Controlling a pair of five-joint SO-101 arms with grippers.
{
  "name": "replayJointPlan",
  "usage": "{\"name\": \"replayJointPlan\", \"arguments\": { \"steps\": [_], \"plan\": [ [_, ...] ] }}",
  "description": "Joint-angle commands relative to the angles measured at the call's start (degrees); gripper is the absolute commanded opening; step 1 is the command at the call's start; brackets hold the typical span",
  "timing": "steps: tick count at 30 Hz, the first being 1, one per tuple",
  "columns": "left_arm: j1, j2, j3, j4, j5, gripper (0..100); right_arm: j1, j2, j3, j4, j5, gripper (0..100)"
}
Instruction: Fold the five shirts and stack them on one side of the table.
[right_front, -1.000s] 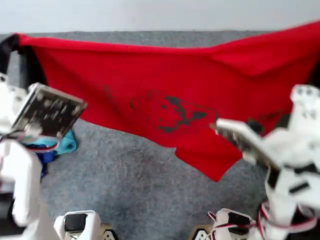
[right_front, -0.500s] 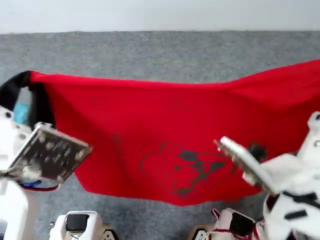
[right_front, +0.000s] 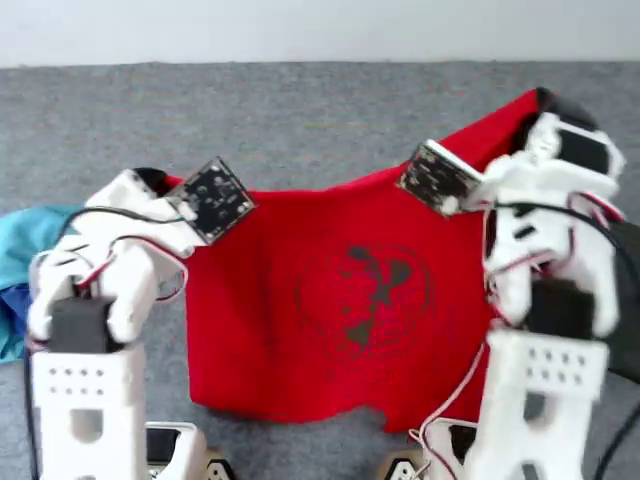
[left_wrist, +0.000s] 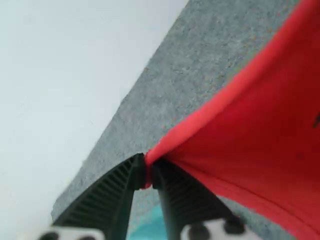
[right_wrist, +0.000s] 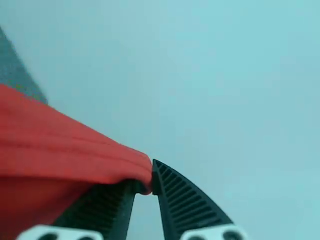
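Nearest, item one: red shirt (right_front: 300, 340), held up by its upper corners between the two arms above the grey table (right_front: 300, 120), print showing, with its lower hem closest to the arm bases and a dark round print (right_front: 368, 292) at its middle. Item two: left arm (right_front: 85, 340), white, standing at the shirt's left side. A little farther on is the left gripper (left_wrist: 145, 172), its black ribbed jaws pinched tight on a corner of the shirt's upper edge, the cloth taut from that point. Item three: right arm (right_front: 545, 330), white, at the shirt's right side. The right gripper (right_wrist: 150, 184) has its jaws likewise closed on a doubled red hem, and that corner sits farther back than the left one. Item four: teal cloth (right_front: 25, 235), bunched at the table's left edge beside the left arm, with a blue piece next to it. Farthest: the grey table surface beyond the shirt, then a pale wall (right_front: 300, 30).
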Motion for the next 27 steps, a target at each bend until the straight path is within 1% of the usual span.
{"name": "replayJointPlan", "arguments": {
  "steps": [1, 2, 4, 6, 8, 15, 22, 25, 27],
  "plan": [
    [0.09, 1.05, 10.33, -19.6, -3.87, 1, -1.71, 6.46, 1.32, -11.91, 0.53, 0.9],
    [0.09, 2.46, 12.35, -24.26, -5.19, 1, -2.15, 9.01, 1.32, -14.64, 0.53, 0.9],
    [-0.26, 6.51, 13.41, -30.68, -7.21, 1, -2.68, 13.93, 0.7, -20.62, 0.53, 0.9],
    [-1.05, 11.69, 11.82, -35.34, -7.74, 1, -3.21, 18.68, -0.88, -25.8, 0.53, 0.9],
    [-1.49, 17.67, 7.78, -37.89, -7.74, 1, -3.38, 23.43, -3.16, -29.67, 0.53, 0.9],
    [-2.73, 37.98, -14.55, -38.07, -7.82, 1, -4.26, 38.9, -16.35, -36.18, 0.53, 0.9],
    [-2.81, 55.91, -37.41, -37.98, -7.74, 1, -4.09, 55.43, -36.04, -36.09, 0.53, 0.9],
    [-2.55, 61.27, -44.35, -37.89, -7.65, 1, -4.26, 60.7, -42.9, -36.0, 0.44, 0.9],
    [-2.55, 63.12, -46.2, -37.89, -7.65, 1, -4.35, 63.08, -45.63, -36.0, 0.44, 0.9]
  ]
}}
